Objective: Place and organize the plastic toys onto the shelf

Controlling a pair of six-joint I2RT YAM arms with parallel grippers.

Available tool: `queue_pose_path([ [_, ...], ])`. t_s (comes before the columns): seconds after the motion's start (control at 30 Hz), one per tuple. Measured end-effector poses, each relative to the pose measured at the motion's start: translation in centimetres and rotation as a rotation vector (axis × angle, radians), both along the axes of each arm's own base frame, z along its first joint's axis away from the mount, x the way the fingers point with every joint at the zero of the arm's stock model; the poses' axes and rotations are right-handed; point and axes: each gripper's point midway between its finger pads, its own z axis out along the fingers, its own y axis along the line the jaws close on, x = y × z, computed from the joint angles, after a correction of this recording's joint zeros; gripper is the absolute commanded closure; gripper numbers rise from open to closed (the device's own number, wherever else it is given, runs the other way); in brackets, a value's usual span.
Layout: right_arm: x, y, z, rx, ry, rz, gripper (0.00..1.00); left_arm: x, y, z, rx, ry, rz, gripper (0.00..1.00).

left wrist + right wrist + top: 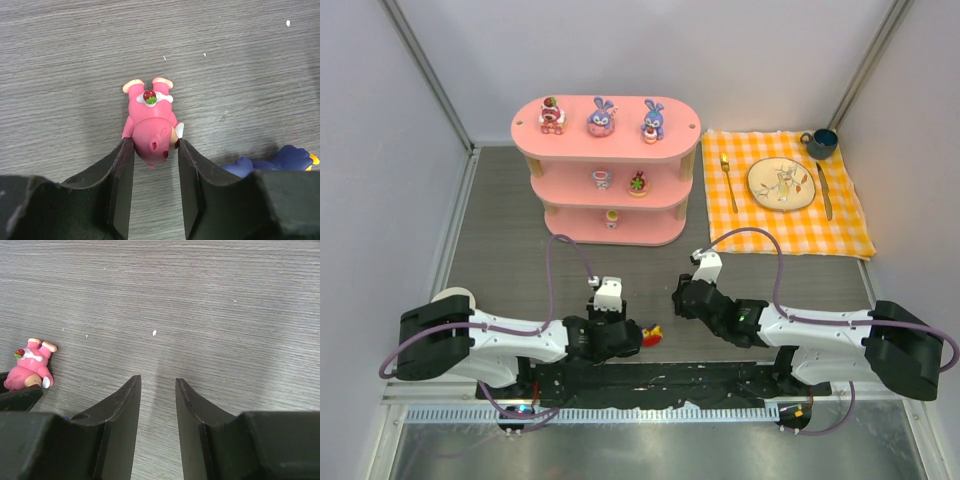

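The left pincer (154,150) is narrowed onto the head of the pink figurine (150,117), touching it on both sides. The figurine lies on its back on the grey worktop (60,60), its long axis pointing straight away and its feet farthest. A blue toy (285,157) lies near. The right pincer (157,382) gapes empty, well off to the side. The shelf (605,152) stands across the worktop, with room on its lower boards.

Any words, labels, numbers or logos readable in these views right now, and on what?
None: no text can be read in any view. The pink toy between the fingers of the left pincer bears no lettering. The shelf, plate and checked cloth show only colour and pattern.
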Motion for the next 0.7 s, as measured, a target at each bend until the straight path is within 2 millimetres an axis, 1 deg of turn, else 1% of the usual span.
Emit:
queue_pose_path([
  [0.17,0.1,-0.1,0.0,-0.001,0.000,-0.006,0.60,0.3,0.4,0.2,0.033,-0.027,-0.018,0.89],
  [0.23,0.2,-0.2,0.0,-0.002,0.001,-0.010,0.60,0.6,0.4,0.6,0.045,-0.049,-0.031,0.92],
  [0.3,0.2,-0.3,-0.2,-0.005,0.003,-0.011,0.60,0.8,0.2,1.1,0.051,-0.072,-0.048,0.94],
  [0.37,0.2,-0.3,-0.3,-0.010,0.006,-0.012,0.60,1.2,-0.4,1.9,0.037,-0.103,-0.072,0.95],
  [0.47,0.3,-0.6,-0.6,-0.016,0.010,-0.016,0.60,1.6,-1.2,3.3,-0.037,-0.159,-0.115,0.98],
  [0.53,0.2,-0.8,-0.9,-0.024,0.014,-0.018,0.60,2.2,-1.3,4.0,-0.083,-0.183,-0.127,0.99],
  [0.7,0.3,-1.6,-1.1,-0.030,0.017,-0.031,0.60,5.5,-0.7,5.1,-0.117,-0.213,-0.083,1.00],
])
